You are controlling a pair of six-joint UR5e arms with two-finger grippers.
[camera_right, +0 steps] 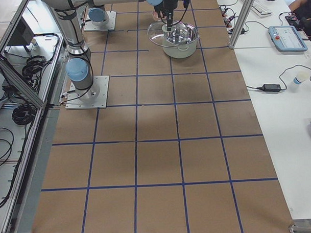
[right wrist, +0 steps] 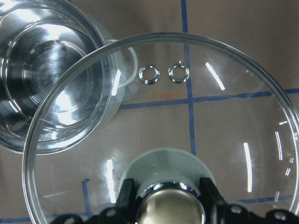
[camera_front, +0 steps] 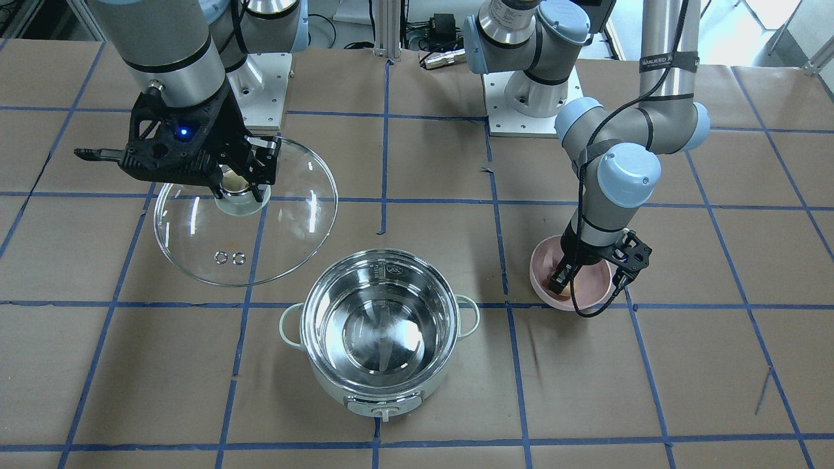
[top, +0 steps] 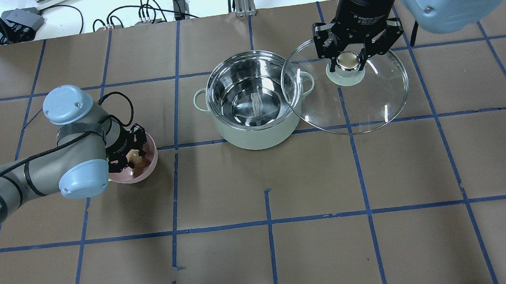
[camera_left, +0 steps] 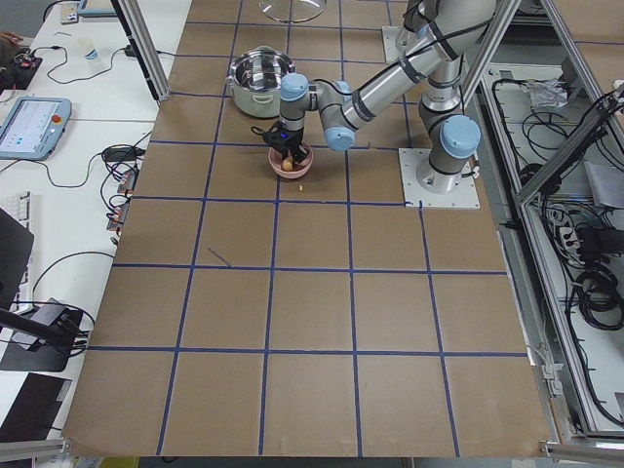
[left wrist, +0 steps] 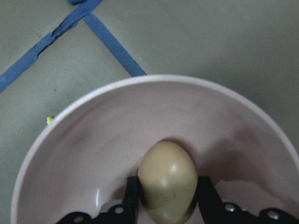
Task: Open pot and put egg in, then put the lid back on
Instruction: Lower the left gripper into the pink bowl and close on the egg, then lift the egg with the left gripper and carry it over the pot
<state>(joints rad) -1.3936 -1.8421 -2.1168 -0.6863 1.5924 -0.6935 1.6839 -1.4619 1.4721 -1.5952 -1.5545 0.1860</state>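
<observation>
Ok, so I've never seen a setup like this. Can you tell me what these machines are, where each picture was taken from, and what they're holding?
This is a robot with two arms bolted to a paper-covered table. Each arm ends in a two-finger gripper. Four pictures come from fixed cameras: one faces the robot, one looks down from behind it, and one sits at each end of the table. The last two come from small cameras on the wrists, looking past the fingers.

In the middle stands an open, empty steel pot. The right gripper is closed on the knob of the glass lid and holds it beside the pot. The left gripper reaches into a pink bowl. Its fingers are against both sides of a brown egg, which sits inside the bowl.
</observation>
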